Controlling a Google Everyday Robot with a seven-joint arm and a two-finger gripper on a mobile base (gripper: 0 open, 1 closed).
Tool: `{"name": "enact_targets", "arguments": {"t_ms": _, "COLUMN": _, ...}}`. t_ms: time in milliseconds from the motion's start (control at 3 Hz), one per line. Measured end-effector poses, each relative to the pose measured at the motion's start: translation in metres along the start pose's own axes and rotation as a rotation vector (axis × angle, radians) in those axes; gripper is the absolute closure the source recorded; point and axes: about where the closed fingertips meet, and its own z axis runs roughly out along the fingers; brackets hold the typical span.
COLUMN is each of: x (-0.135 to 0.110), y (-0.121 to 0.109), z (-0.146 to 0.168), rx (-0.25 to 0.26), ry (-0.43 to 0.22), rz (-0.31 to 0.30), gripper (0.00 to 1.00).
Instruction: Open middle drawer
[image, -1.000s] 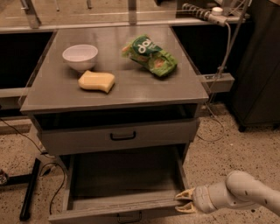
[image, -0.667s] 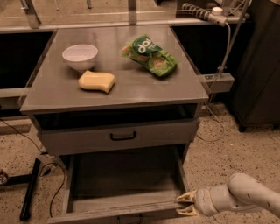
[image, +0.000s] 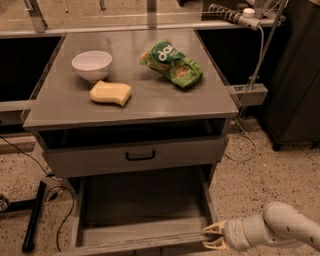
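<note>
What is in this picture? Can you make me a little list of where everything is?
cabinet top: grey, holds three things
bowl: white, back left of the top
sponge: yellow, just in front of the bowl
snack bag: green, right side of the top
upper drawer: black handle, only slightly out
middle drawer: pulled far out, below the upper drawer
hand: low on the right, at the middle drawer's front right corner

The tabletop (image: 150, 102) is matt grey and smooth; the bowl (image: 92, 65) glossy white, the bag (image: 172, 65) shiny crinkled plastic, the sponge (image: 110, 93) dull yellow. Below its front right corner, the gripper (image: 207, 237) looks smooth pale plastic.
</note>
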Motion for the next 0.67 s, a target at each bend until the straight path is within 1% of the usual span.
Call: {"name": "enact_targets", "arguments": {"t_ms": 667, "x": 0.0, "y": 0.0, "z": 0.0001, "rx": 0.0, "ry": 0.0, "rz": 0.0, "gripper": 0.35}}
